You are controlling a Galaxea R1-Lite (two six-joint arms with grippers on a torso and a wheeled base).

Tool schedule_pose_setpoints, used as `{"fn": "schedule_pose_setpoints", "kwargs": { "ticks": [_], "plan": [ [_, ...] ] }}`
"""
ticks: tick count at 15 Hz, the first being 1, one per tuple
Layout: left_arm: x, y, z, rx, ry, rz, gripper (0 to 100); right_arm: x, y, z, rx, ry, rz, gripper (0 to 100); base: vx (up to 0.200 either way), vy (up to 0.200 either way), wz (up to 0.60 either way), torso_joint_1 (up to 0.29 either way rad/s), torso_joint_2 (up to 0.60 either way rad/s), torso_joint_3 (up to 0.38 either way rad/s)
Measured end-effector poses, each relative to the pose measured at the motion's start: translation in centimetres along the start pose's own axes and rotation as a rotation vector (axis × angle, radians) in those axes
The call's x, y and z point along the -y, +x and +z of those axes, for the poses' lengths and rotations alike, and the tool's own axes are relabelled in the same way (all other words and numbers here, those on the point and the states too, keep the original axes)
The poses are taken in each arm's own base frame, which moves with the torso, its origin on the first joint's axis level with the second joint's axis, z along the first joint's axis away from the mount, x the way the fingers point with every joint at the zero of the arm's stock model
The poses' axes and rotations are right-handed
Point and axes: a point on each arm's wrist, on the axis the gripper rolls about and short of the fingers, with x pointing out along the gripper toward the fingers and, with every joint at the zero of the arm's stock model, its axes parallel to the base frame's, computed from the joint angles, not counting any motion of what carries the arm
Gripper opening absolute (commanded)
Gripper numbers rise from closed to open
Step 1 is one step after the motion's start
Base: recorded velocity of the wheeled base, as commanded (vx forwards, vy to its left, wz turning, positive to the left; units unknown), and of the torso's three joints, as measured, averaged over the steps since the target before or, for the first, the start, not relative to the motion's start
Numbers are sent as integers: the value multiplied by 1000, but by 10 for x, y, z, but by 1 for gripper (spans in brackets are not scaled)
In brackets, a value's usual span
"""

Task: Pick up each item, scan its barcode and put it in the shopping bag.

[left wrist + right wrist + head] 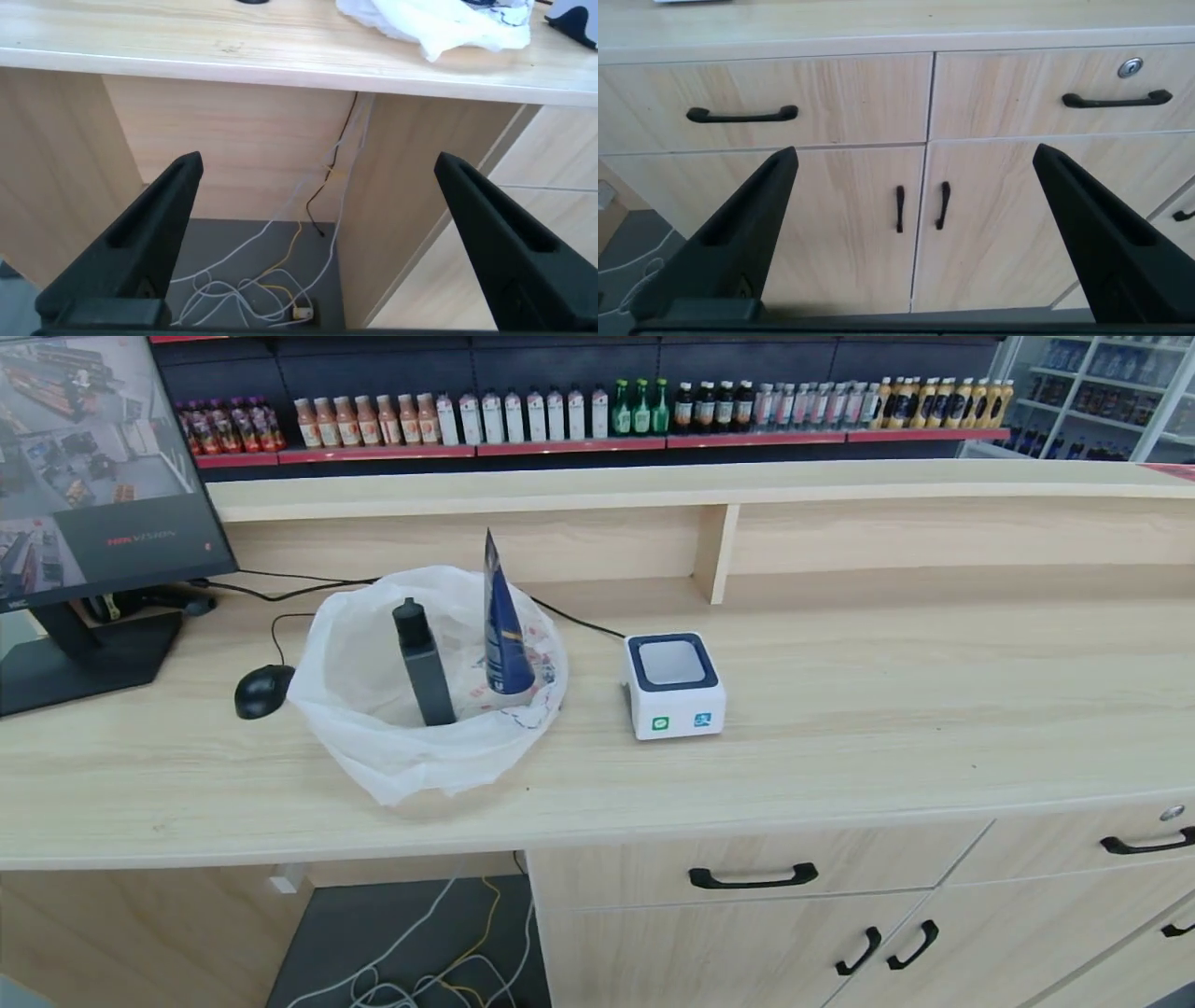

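Left tool (318,163) and right tool (915,154) hang spread wide, empty, low before the desk (887,709). We judge them parked, since the dark bottle (425,663) and blue tube (504,635) stand in the shopping bag (345,663), at nine o'clock from the scanner (674,683).

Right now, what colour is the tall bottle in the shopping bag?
Dark grey; the bottle shows best in the head view.

White shopping bag (411,761) open, dark bottle (425,665) and blue tube (504,635) upright inside, white scanner (673,686) just beside
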Motion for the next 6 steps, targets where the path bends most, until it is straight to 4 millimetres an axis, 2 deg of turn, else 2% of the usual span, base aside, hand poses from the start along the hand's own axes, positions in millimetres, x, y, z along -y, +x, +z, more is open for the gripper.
{"fn": "schedule_pose_setpoints", "kwargs": {
  "ticks": [2,6],
  "plan": [
    [0,0,0,0,1,0,100,0,0,0,1,3,0,100,0,-200,0,2,2,2],
    [0,0,0,0,5,0,100,0,0,0,1,2,0,100,0,0,0,0,0,0]
  ]
}}
